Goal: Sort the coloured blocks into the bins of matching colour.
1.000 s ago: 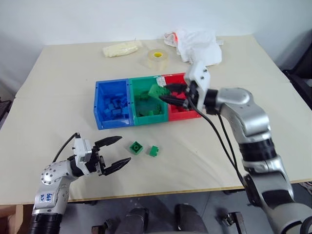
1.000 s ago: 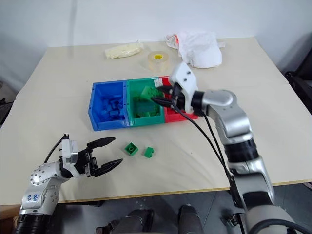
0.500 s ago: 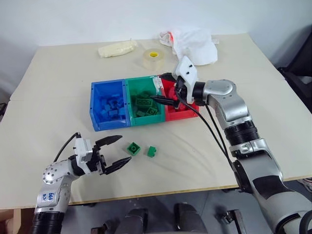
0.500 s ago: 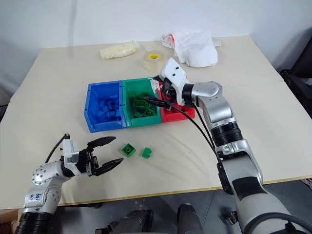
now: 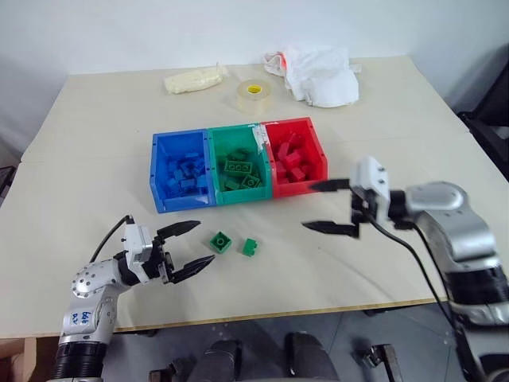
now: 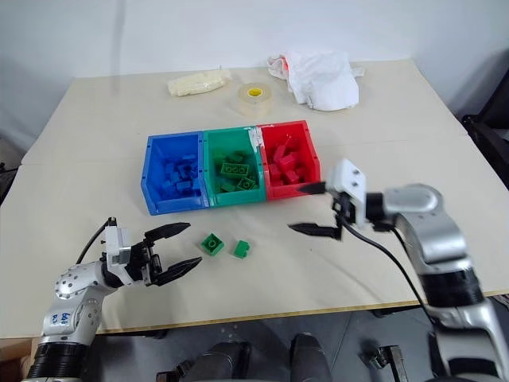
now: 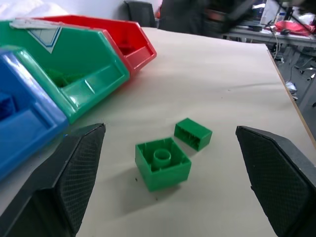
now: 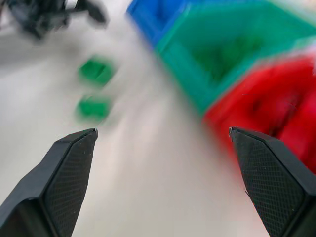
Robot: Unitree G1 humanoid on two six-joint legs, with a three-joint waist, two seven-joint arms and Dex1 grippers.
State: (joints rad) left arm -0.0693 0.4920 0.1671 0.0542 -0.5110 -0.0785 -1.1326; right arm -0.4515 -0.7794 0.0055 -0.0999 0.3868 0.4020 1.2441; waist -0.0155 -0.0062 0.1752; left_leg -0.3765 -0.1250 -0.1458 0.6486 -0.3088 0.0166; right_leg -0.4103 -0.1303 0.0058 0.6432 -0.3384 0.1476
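Observation:
Three joined bins stand mid-table: blue (image 5: 184,201), green (image 5: 242,194) and red (image 5: 299,188), each holding several blocks of its own colour. Two green blocks lie on the table in front of them, one larger (image 5: 220,241) and one smaller (image 5: 250,247). My left gripper (image 5: 203,243) stands open just left of the larger block, and its wrist view frames both blocks (image 7: 163,163) (image 7: 193,133) between the fingers. Right of the blocks and in front of the red bin, my right gripper (image 5: 308,207) hangs open and empty, pointing left.
A tape roll (image 5: 255,95), a pale yellow packet (image 5: 196,79) and a crumpled white cloth (image 5: 318,72) lie at the back of the table. The table's front edge runs close below both grippers.
My right gripper held a green block over the green bin, opened and let it go there, then pulled back down to the right. The left gripper stayed put.

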